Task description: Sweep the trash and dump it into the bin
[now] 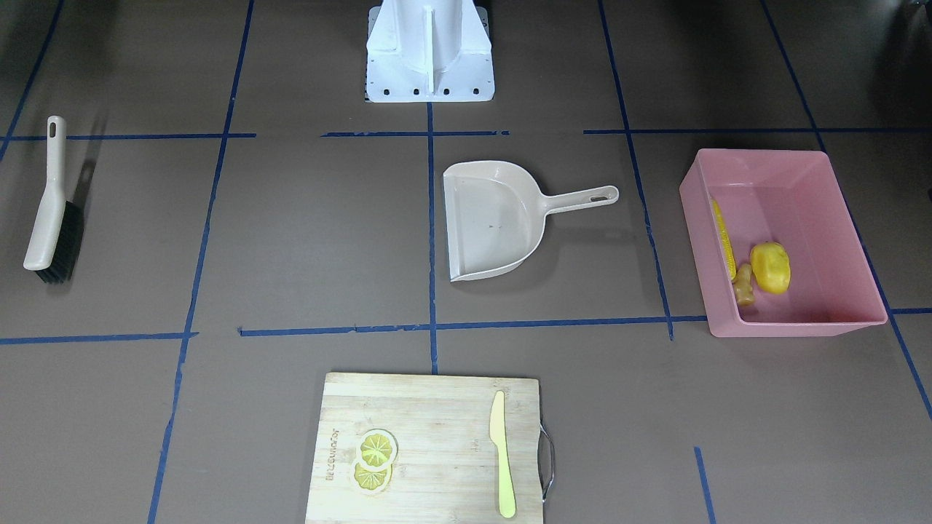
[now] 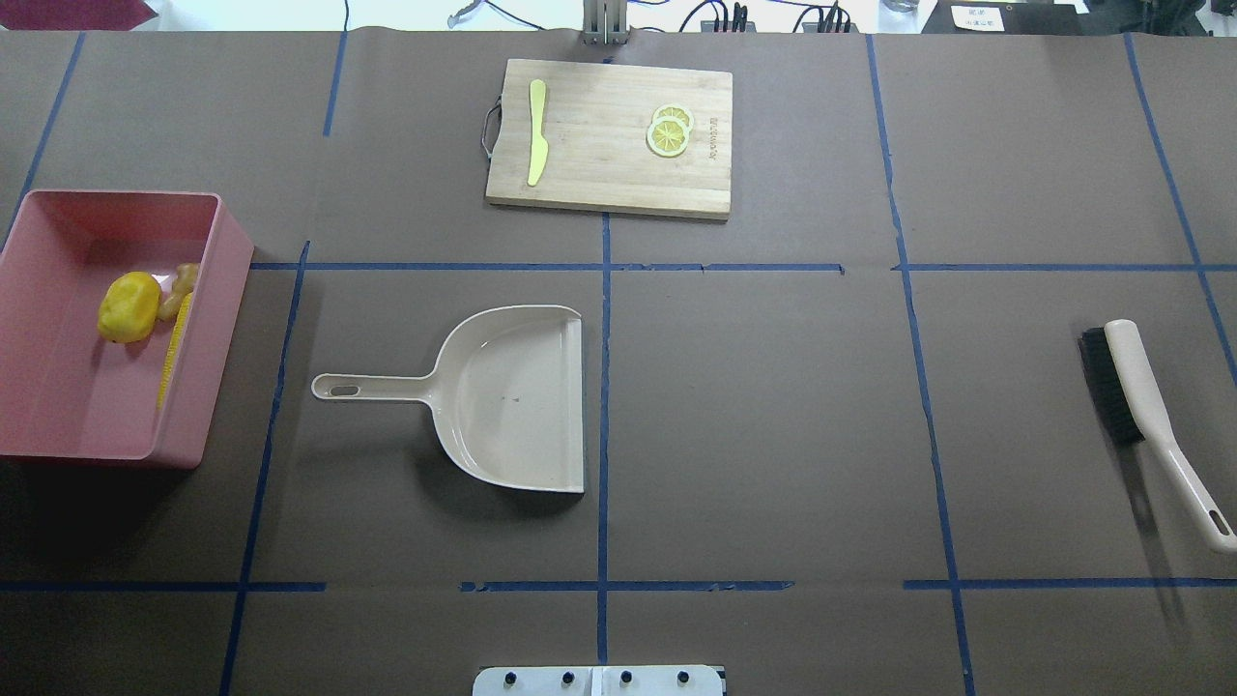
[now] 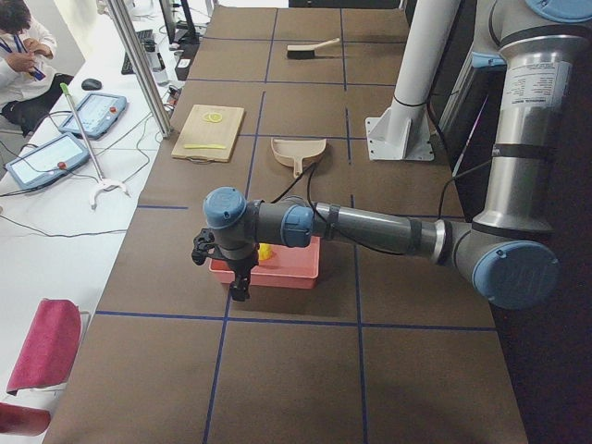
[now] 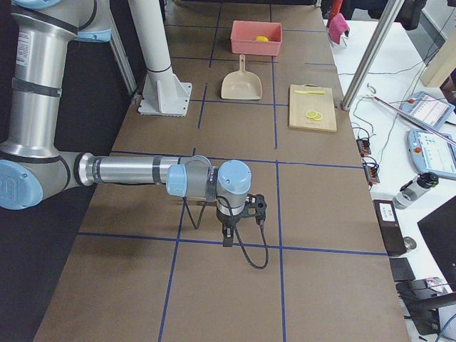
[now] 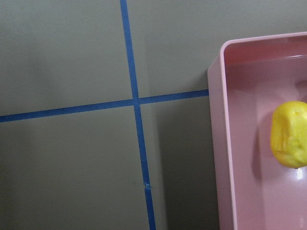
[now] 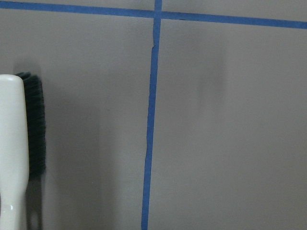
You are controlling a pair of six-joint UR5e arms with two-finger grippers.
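The pink bin (image 1: pixel 794 182) stands on the table on my left side, also in the overhead view (image 2: pixel 58 406). Inside it lie the corn cob (image 1: pixel 723 236), the yellow potato lump (image 1: pixel 770 267) and the ginger root (image 1: pixel 743 284). The left wrist view shows the bin's corner (image 5: pixel 240 143) and the potato (image 5: pixel 289 134). My left gripper (image 3: pixel 239 291) hangs just outside the bin's near wall; it is open. My right gripper (image 4: pixel 226 241) points down over bare table; it is open.
The beige dustpan (image 2: pixel 512 396) lies empty at the table's middle. The brush (image 2: pixel 1140 406) lies flat on my right side and shows in the right wrist view (image 6: pixel 12 153). A cutting board (image 2: pixel 609 135) with lemon slices (image 2: pixel 669 132) and a plastic knife (image 2: pixel 536 130) sits at the far edge.
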